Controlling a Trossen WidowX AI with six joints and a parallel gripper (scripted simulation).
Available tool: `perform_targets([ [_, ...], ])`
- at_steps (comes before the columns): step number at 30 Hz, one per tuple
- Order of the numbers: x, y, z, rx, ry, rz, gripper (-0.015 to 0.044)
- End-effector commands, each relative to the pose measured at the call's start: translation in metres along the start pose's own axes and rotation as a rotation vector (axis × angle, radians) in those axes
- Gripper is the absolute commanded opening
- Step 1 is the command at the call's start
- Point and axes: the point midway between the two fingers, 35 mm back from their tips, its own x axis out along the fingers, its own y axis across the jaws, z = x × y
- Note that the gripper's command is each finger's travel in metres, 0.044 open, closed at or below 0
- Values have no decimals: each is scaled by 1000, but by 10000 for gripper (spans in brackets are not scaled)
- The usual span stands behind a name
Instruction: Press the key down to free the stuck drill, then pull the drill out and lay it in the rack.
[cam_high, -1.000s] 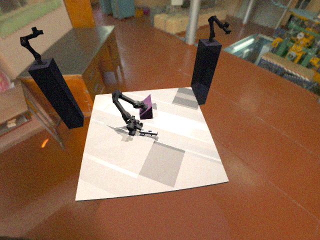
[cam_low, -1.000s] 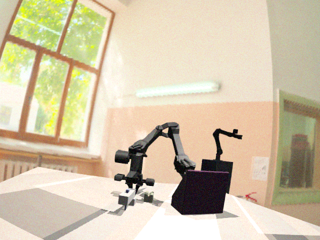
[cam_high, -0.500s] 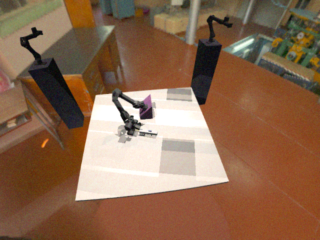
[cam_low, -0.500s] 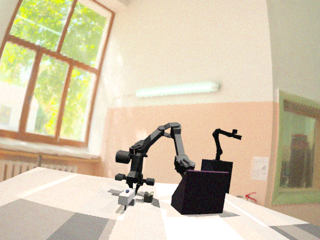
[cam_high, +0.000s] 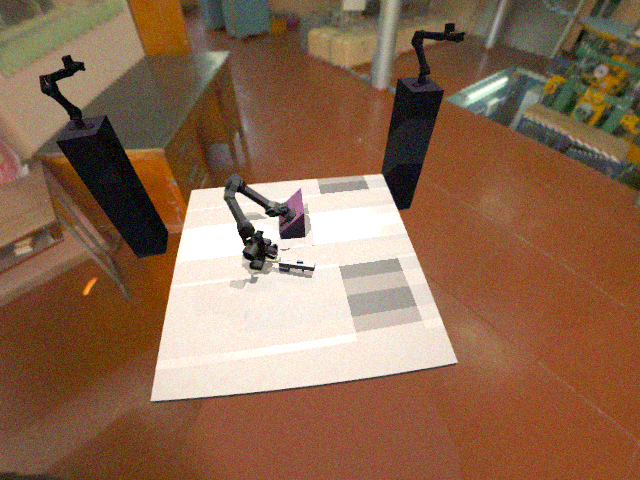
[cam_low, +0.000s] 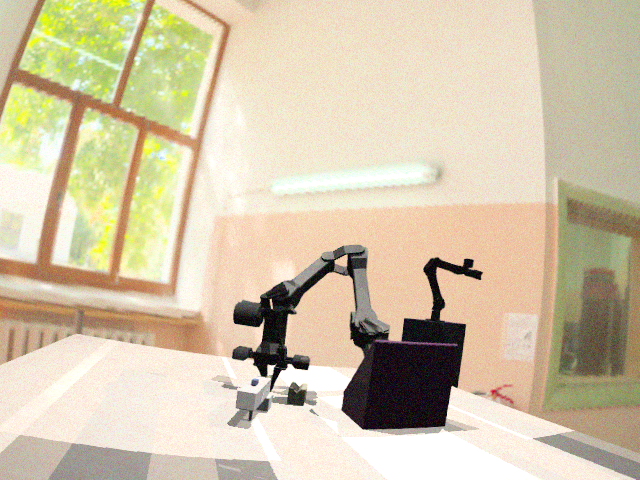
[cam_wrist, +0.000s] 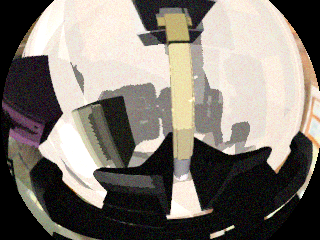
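My gripper (cam_high: 270, 259) (cam_low: 269, 380) (cam_wrist: 176, 135) is low over the table, pointing down, and shut on the drill. The drill (cam_high: 275, 261) (cam_wrist: 181, 90) is a thin, pale-yellow rod with a grey end at the fingers. It runs level from the fingers to the block-shaped holder (cam_high: 308, 267) (cam_low: 249, 398) (cam_wrist: 148, 11); the wrist view does not settle whether its far end is inside. The blue key (cam_low: 254, 381) shows on top of the holder; how far down it is cannot be told. The small rack (cam_low: 296, 395) (cam_wrist: 128, 131), notched on top, stands beside the gripper.
A dark wedge-shaped block (cam_high: 293, 227) (cam_low: 405, 384) (cam_wrist: 25, 82) with a purple sloping face stands on the table (cam_high: 258, 361) near the arm's base, beyond the rack. Two black pillars (cam_high: 111, 191) (cam_high: 410, 139) with other arms on top stand to the left and right of the table.
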Motion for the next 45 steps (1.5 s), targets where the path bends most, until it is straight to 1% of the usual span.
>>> perform_targets([
  [1, -1, -1, -5, -1, -4, -3, 0],
  [15, 0, -1, -28, -1, -2, -3, 0],
  [45, -16, 5, -25, -1, -3, -3, 0],
])
